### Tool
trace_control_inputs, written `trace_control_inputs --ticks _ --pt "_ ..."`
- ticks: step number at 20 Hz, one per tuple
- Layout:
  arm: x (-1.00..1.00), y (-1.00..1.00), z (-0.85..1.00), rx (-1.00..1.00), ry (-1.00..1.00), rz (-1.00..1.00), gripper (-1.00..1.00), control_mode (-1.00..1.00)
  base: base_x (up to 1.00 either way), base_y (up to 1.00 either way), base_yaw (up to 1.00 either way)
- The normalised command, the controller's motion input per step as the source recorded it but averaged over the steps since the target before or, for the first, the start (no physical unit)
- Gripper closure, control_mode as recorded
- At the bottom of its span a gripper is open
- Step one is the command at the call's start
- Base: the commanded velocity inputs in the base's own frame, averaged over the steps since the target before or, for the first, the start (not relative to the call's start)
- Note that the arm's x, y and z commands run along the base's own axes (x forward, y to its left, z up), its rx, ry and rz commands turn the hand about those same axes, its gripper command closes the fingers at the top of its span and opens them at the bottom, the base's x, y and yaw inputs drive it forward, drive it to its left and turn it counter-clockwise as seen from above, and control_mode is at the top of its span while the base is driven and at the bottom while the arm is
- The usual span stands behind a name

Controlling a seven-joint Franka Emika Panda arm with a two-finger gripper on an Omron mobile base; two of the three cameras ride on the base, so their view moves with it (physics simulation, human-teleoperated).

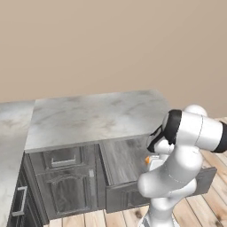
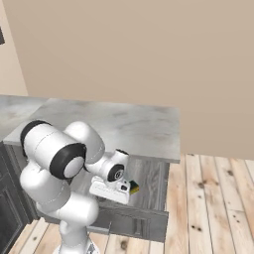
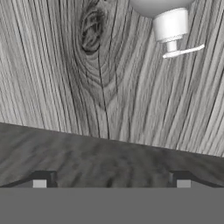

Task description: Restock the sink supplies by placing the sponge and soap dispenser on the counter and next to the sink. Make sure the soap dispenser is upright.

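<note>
One sponge (image 2: 133, 187), one soap dispenser (image 3: 168, 24) in drawer (image 1: 119, 162), gripper (image 3: 111, 179) spread apart, empty.

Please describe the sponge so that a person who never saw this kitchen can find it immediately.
Start at the marbled grey counter and look below its front edge, where one dark wood drawer is pulled open. Inside it, just beside the robot's white hand, lies the sponge. It is a tiny block, yellow with a dark green layer, seen against grey wood.
</note>
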Motion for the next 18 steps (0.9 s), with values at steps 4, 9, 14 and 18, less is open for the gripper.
trace_control_inputs --ticks 4,9,14,18 --pt "0.29 -0.05 -0.01 0.0 0.0 0.01 -1.0 -1.0 0.0 0.0 0.0" --pt "0.37 -0.1 0.16 0.0 -0.05 0.01 -1.0 -1.0 0.0 0.0 0.0" --pt "0.35 -0.04 0.0 0.0 -0.08 0.0 -1.0 -1.0 0.0 0.0 0.0" --pt "0.29 -0.06 0.0 0.0 -0.08 0.0 -1.0 -1.0 0.0 0.0 0.0"
